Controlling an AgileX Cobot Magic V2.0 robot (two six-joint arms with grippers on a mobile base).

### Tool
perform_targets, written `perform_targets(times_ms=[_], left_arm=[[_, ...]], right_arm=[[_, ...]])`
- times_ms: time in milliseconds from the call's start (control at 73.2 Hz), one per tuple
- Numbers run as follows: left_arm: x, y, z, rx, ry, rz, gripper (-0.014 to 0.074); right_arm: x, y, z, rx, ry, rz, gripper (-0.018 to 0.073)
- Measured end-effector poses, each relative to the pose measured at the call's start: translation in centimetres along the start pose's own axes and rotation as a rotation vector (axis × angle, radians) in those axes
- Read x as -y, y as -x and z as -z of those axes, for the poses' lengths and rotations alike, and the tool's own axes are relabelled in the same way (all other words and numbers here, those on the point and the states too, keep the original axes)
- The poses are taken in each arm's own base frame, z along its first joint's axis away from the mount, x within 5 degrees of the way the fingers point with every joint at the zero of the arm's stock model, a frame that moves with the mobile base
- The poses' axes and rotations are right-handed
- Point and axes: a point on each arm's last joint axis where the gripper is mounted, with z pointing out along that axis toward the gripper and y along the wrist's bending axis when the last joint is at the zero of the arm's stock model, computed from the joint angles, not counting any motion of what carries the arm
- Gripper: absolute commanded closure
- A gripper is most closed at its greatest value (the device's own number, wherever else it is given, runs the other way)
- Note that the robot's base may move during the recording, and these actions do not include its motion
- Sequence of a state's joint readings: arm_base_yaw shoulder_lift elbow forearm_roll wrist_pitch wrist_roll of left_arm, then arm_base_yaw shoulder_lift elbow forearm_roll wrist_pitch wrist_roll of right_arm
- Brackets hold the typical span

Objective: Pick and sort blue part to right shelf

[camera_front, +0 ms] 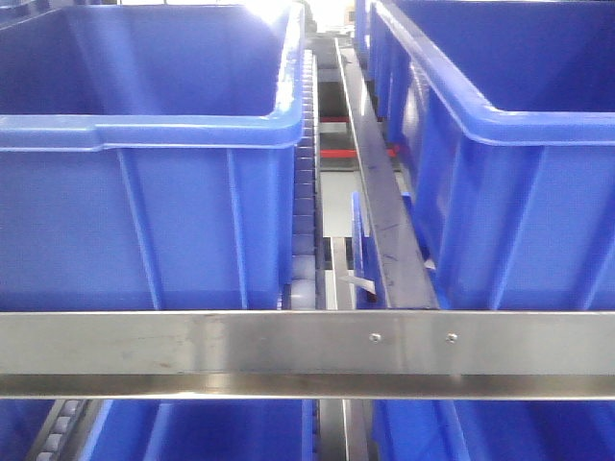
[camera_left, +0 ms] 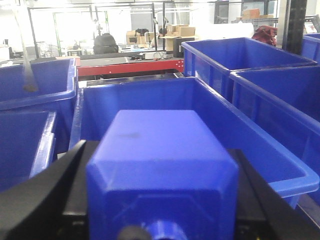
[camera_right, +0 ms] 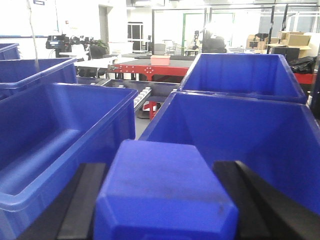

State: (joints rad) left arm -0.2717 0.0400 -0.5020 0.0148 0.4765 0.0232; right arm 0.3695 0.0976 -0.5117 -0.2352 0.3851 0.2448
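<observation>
the left gripper point(camera_left: 160, 182) clamps a blue part point(camera_left: 160, 145) facing a blue bin point(camera_left: 255, 150); the right gripper point(camera_right: 162, 200) seemingly grips another blue block point(camera_right: 160, 172).

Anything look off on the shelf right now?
One thing: a thin blue piece stands on edge in the gap between the left bin and right bin, against the divider rail, outside either bin. Cannot tell what it is. Nothing looks spilled or damaged.

Nothing legible — blue bins point(camera_front: 144, 221), steel rail point(camera_front: 288, 351) and distant cartons point(camera_left: 180, 31) show no readable marks.
</observation>
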Motion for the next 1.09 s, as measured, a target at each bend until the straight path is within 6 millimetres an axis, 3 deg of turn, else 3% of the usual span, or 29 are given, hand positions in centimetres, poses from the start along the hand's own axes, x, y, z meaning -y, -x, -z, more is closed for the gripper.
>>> perform_targets(times_ms=[984,1093], left_arm=[[0.00,0.08,0.00,0.009,0.000,0.000,0.0283],[0.02,0.40,-0.98,-0.021,-0.004,0.005,0.0283]], right_arm=[[0.00,0.00,0.00,0.000,0.000,0.000,0.0331],[0.00,0.00,0.00,0.000,0.000,0.000,0.0331]])
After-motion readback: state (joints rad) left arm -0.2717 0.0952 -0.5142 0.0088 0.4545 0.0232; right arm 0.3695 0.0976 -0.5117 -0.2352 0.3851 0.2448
